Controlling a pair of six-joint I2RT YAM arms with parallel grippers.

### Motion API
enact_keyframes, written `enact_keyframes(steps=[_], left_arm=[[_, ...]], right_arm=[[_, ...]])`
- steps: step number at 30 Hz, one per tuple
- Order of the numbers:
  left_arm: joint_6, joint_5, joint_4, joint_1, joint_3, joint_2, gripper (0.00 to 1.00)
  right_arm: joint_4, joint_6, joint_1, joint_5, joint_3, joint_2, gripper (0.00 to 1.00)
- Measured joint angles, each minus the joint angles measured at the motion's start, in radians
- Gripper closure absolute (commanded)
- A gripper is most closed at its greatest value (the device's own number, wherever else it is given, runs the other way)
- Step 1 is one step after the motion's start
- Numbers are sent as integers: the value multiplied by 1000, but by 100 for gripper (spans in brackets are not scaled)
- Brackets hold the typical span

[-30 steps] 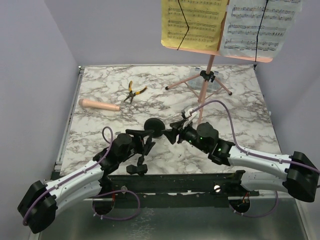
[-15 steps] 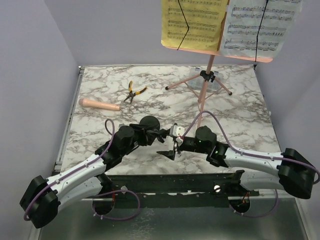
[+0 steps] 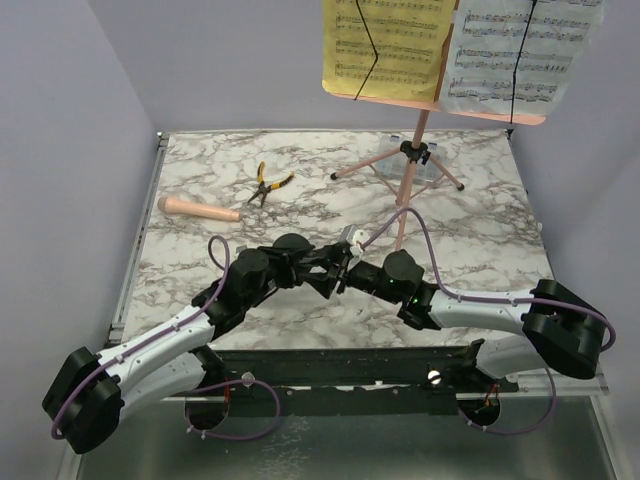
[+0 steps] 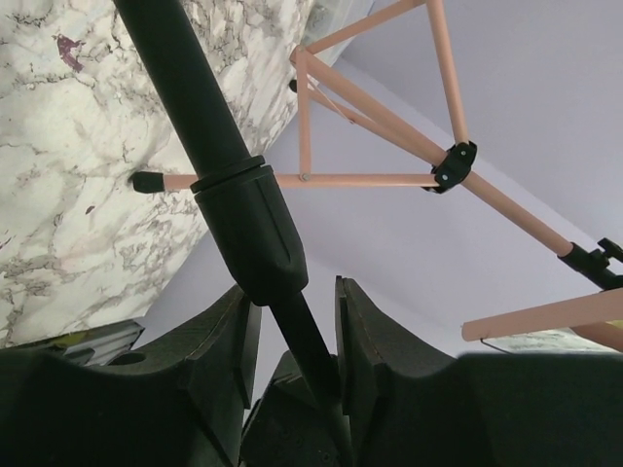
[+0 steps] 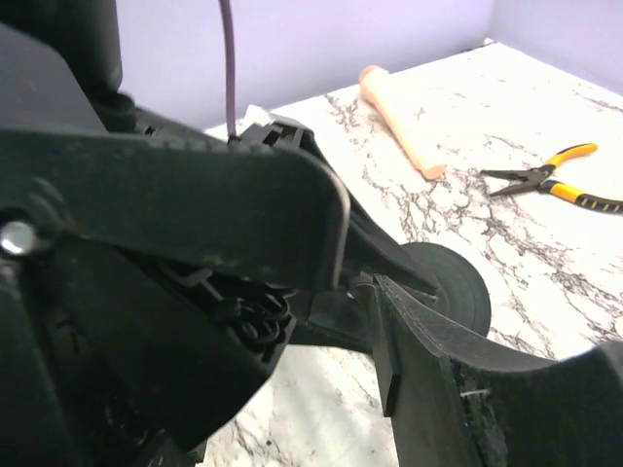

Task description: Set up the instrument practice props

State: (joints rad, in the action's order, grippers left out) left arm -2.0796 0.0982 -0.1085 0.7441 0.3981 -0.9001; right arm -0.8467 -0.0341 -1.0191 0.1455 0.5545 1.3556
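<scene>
The short black mic stand is lifted and tilted at table centre, its round base point(image 3: 292, 243) toward the back. My left gripper point(image 3: 306, 268) is shut on its thin rod just below the thick collar; in the left wrist view the pole point(image 4: 200, 117) runs down between my fingers point(image 4: 290, 292). My right gripper point(image 3: 336, 278) is open, right against the left one. In its wrist view one finger point(image 5: 428, 350) reaches toward the base point(image 5: 453, 282). The pink-beige microphone point(image 3: 198, 209) lies at the left. The pink music stand point(image 3: 410, 165) stands at the back with yellow point(image 3: 385, 45) and white point(image 3: 520, 50) sheets on it.
Yellow-handled pliers point(image 3: 268, 183) lie behind the microphone. A clear box point(image 3: 436, 172) sits under the tripod legs point(image 4: 389, 180). Walls close in on the left, right and back. A dark metal rail point(image 3: 350, 365) runs along the near edge.
The left gripper moved up a little and closed on the mic stand. The right gripper let go, drew back, then came forward against the left one.
</scene>
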Motion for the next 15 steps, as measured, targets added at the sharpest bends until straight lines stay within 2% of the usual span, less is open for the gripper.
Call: enact_keyframes(steps=[6,11,14,15], left_arm=[[0,7,-17,-8,5,-16,65],[0,13,-18,-18,33,-42,66],[0,24,-19,-25,36,-48,67],[0,27,-19,-27,36,-51,67]], right_arm=[[-27,-65,-8,-108,45,0,35],[19,-79,-19,-236,95,1,36],[35,-82,-23,-262,115,14,41],[39,-83,-23,-264,122,21,47]])
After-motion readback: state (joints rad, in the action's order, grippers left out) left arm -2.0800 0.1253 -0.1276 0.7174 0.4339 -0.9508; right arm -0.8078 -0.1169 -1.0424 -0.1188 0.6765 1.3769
